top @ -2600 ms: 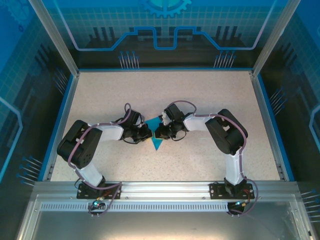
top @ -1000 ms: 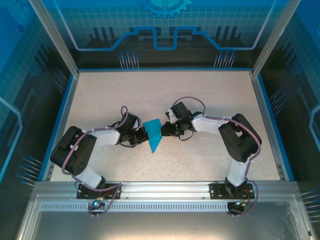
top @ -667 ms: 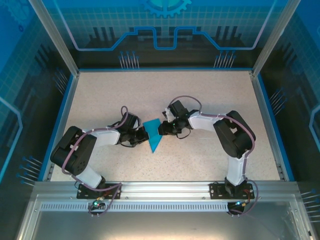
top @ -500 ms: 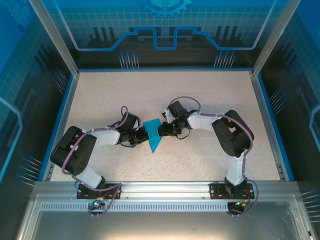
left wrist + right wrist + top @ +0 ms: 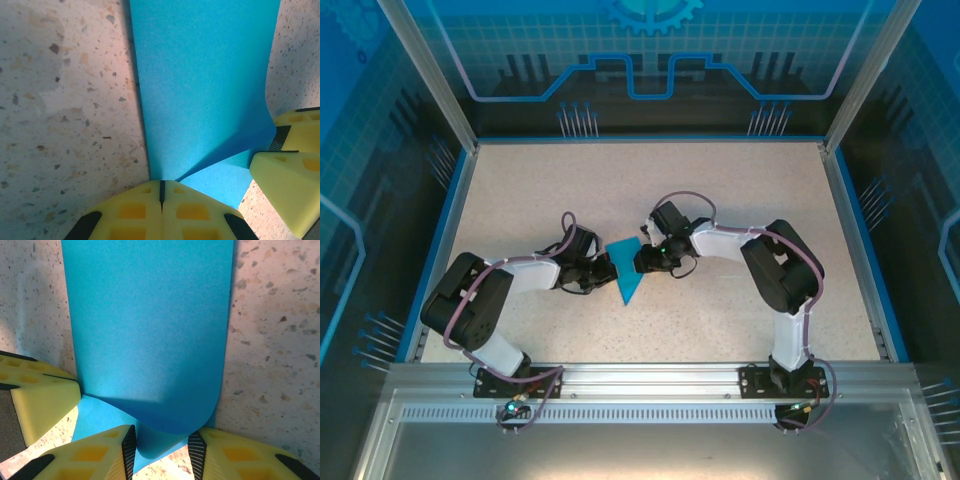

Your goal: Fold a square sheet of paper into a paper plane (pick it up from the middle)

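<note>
Where the arms meet, top view: the paper sheet [image 5: 627, 272], already folded to a pointed shape, lies flat near the middle of the counter [image 5: 650, 190], its tip aimed at about 6 o'clock.
Arm pose, top view: both arms lie low with their elbows bowed outward. The left end effector [image 5: 604, 270] sits at the sheet's 9 o'clock and the right end effector [image 5: 641, 262] at its 2 o'clock, facing each other across it.
Left wrist view, hold: the left end effector [image 5: 161, 186] is closed tight at 6 o'clock in the frame, its tips set at the near edge of the paper sheet [image 5: 200, 75] like a hold-down. Whether any paper is nipped between them cannot be told. The right end effector's fingers [image 5: 287, 175] stand just beside it at 4 o'clock.
Right wrist view, hold: the right end effector [image 5: 161, 440] has its jaws partly apart at 6 o'clock, with a loose rounded curl of the sheet rising between them. The curl is not flattened, so it looks straddled rather than clamped.
Step in hand, judged: laying a flap over and creasing it.
Doing it well: hold the left tips down as an anchor. Carry the curl across until its edge meets the long straight edge, then lower and press along the fold from the pinned end outward.
Risk: thin paper may slide or buckle if the anchor lifts.
</note>
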